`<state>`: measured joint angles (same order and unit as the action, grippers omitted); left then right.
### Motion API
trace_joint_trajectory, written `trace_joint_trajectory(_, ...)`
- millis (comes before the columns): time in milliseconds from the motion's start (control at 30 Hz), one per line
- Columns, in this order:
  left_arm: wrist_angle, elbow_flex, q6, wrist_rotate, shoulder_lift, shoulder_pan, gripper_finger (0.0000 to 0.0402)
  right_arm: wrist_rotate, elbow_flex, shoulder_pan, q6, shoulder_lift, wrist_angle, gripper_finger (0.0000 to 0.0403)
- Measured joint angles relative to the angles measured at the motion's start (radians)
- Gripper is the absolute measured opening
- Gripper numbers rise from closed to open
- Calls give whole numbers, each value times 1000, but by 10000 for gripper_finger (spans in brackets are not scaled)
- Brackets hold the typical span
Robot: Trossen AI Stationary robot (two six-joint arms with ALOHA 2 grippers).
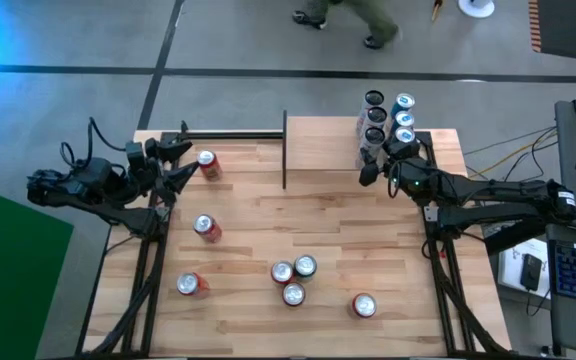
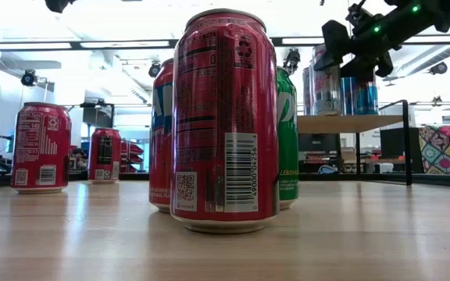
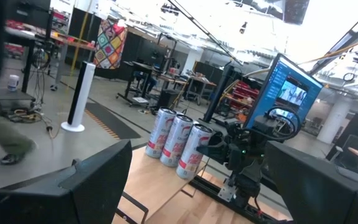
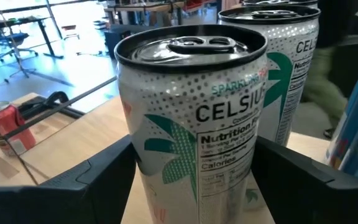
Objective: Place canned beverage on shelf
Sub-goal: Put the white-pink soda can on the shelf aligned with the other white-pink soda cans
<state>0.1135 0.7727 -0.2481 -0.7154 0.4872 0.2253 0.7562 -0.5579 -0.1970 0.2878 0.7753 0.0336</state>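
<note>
Closest to my low camera stands a red cola can (image 2: 225, 121); the shelf (image 1: 328, 150) sits at twelve o'clock on the table (image 1: 268, 330); my right gripper (image 1: 376, 158) there has its fingers spread around a Celsius can (image 4: 191, 118), beside five others; my left gripper (image 1: 173, 165) waits parted at ten o'clock.

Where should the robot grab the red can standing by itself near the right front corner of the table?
Grip the lone red can around its round side wall, at mid-height. It stands upright with open table around it, so the right tool could probably come down from above or in from the right.
</note>
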Motion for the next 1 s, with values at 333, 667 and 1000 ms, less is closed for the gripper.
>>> trace_joint_trajectory(333, 0, 0, 3, 0, 34, 0, 354, 13, 0, 0, 3, -1, -8, 288)
trace_joint_trajectory(667, 0, -1, 3, 1, 49, 0, 354, 30, 0, 0, -40, -50, 0, 288)
trace_joint_trajectory(1000, 0, -1, 3, 1, 49, 0, 354, 31, -2, -10, -45, -45, -1, 288)
